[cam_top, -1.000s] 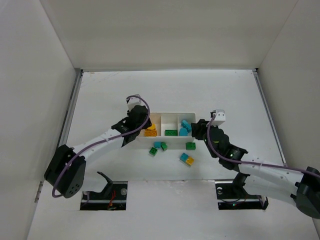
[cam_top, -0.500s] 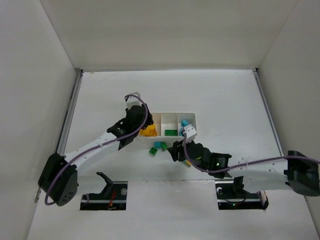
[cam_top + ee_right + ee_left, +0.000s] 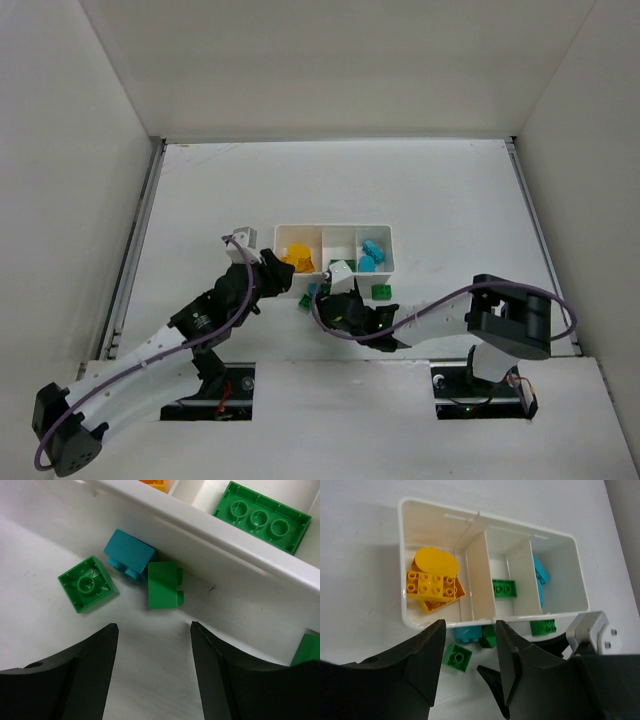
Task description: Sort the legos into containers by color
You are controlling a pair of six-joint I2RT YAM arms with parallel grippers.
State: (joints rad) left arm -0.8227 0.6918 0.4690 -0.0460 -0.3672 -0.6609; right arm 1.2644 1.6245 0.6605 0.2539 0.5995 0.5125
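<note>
Beside the tray's [image 3: 225, 542] near wall, a green brick [image 3: 165, 586] lay just ahead of the right gripper [image 3: 153, 627], jaws wide and empty, apparently end-on.

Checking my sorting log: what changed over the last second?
The left gripper drew back from the yellow compartment of the tray toward its base, empty. The right gripper swung left to hover, open, over a loose green brick. The tray and its cyan bricks stayed put.

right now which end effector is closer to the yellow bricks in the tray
Left. The left end effector sits just in front of the tray's left compartment holding the yellow bricks. The right end effector is farther right, by the loose bricks outside the middle compartment.
</note>
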